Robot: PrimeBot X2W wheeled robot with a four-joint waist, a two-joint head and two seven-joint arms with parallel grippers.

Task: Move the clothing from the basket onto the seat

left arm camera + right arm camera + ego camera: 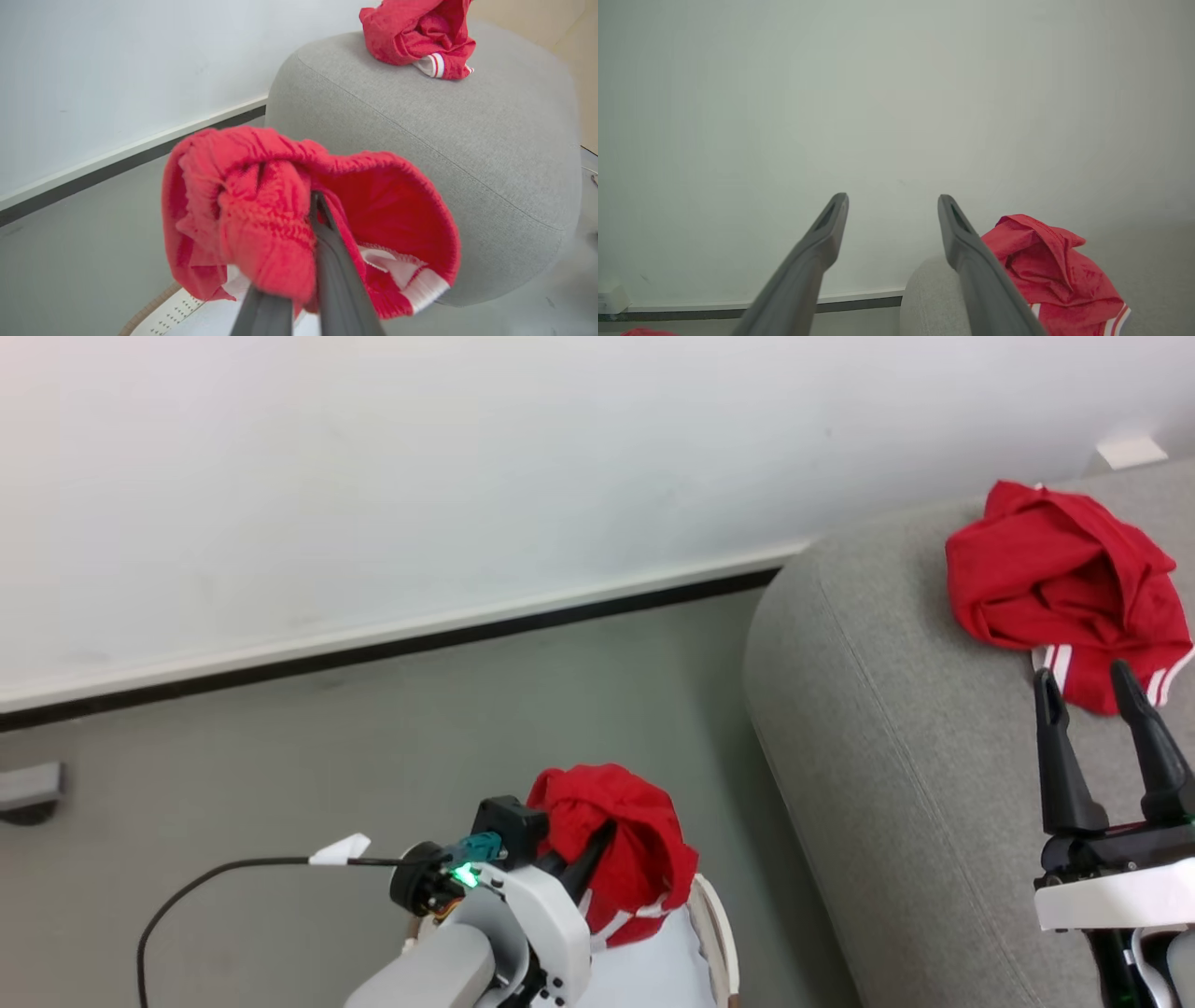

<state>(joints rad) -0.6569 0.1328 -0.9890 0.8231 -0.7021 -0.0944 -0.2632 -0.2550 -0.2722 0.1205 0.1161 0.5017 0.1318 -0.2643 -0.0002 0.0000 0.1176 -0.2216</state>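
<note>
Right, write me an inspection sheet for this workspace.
Surface: grey floor.
Job's things: seat carries one crumpled red garment; second red garment hangs above the basket.
Clutter: small grey block on that floor.
Grippers: left gripper shut on the second red garment; right gripper open, by the seat.
Cables: black cable with a white tag at the left wrist.
Surroundings: white wall, dark baseboard.

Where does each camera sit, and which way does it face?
Head view: from the head, down at basket, seat, floor; left gripper shut on a red garment, right gripper open.
Left wrist view: past the shut gripper toward the seat.
Right wrist view: past the open gripper at the wall.
All share the first red garment on the seat.
</note>
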